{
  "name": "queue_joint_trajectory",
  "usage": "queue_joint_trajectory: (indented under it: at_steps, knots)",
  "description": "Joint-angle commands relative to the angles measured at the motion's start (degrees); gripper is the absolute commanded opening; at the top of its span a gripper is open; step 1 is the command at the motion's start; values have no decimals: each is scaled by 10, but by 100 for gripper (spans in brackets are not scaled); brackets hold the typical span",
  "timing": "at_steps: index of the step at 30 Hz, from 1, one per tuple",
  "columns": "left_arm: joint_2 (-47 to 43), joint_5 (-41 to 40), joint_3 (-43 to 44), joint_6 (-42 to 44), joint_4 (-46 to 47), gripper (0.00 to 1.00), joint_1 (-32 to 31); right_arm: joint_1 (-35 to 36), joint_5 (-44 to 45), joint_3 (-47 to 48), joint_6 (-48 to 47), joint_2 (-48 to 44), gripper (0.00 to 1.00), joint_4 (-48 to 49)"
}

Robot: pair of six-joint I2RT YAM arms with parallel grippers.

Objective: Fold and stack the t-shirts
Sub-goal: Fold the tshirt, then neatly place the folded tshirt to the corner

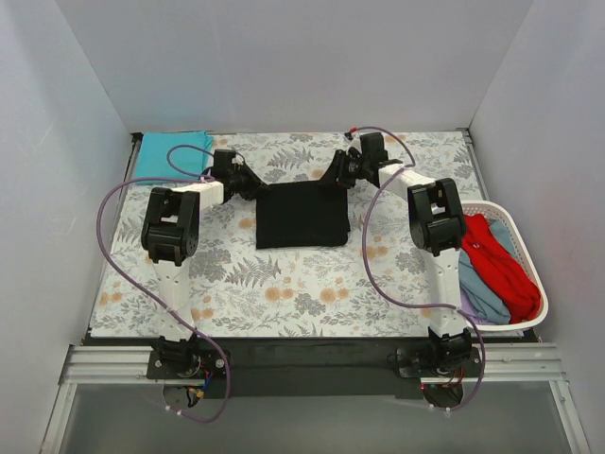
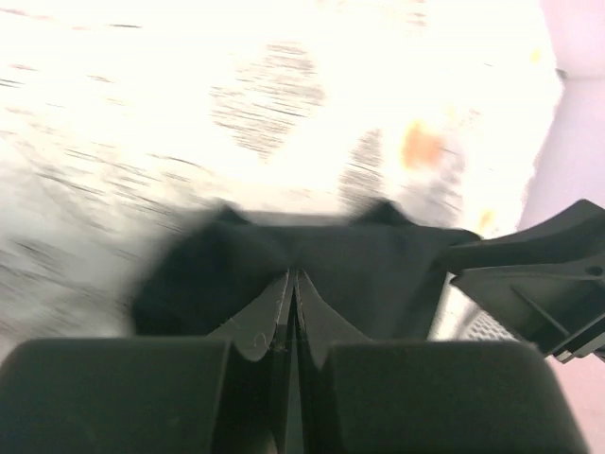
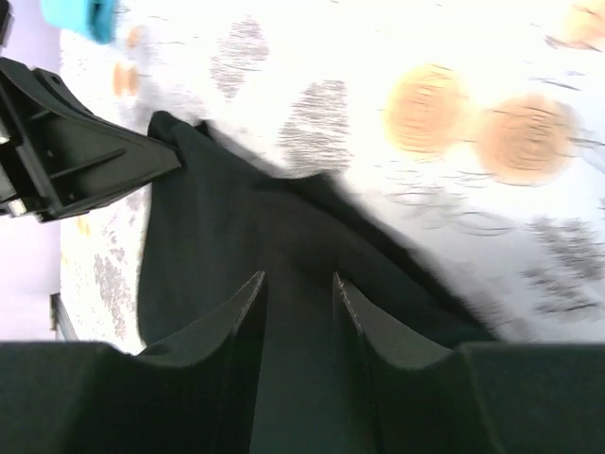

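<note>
The black t-shirt (image 1: 302, 216) lies folded into a rectangle in the middle of the table. My left gripper (image 1: 253, 186) is at its far left corner. In the left wrist view the jaws (image 2: 293, 274) are pressed together at the edge of the black cloth (image 2: 378, 265). My right gripper (image 1: 333, 178) is at the far right corner. Its jaws (image 3: 298, 276) stand apart over the black cloth (image 3: 217, 218). A folded teal t-shirt (image 1: 172, 154) lies at the back left. Red (image 1: 499, 263) and light-blue (image 1: 484, 301) shirts are in the basket.
The white laundry basket (image 1: 529, 248) stands at the right table edge, beside the right arm. The floral table covering (image 1: 302, 284) spans the table. White walls close in the back and both sides. The teal shirt's corner shows in the right wrist view (image 3: 80, 14).
</note>
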Motion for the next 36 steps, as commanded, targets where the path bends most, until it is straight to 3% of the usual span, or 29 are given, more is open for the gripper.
queue_joint_trajectory:
  at_steps: [1,8,14,16,18,21,29,36]
  knots:
    - [59,28,16,-15,17,0,20,-38,-49,43,38,56,40,28]
    - [70,29,7,-34,26,0,34,-79,-74,36,68,85,40,34]
    - [62,65,47,-17,21,0,37,-85,-85,30,69,49,41,38]
    - [50,79,69,-7,21,11,38,-85,-80,21,64,17,41,37]
    - [24,84,74,9,22,32,41,-85,-73,6,61,-24,41,35]
    - [-22,74,63,27,21,43,49,-84,-57,-49,49,-85,42,35]
    - [-75,3,47,92,-121,46,54,-47,-51,-220,30,-188,42,46]
    - [-60,15,51,140,-228,49,53,-20,-92,-324,2,-205,42,65]
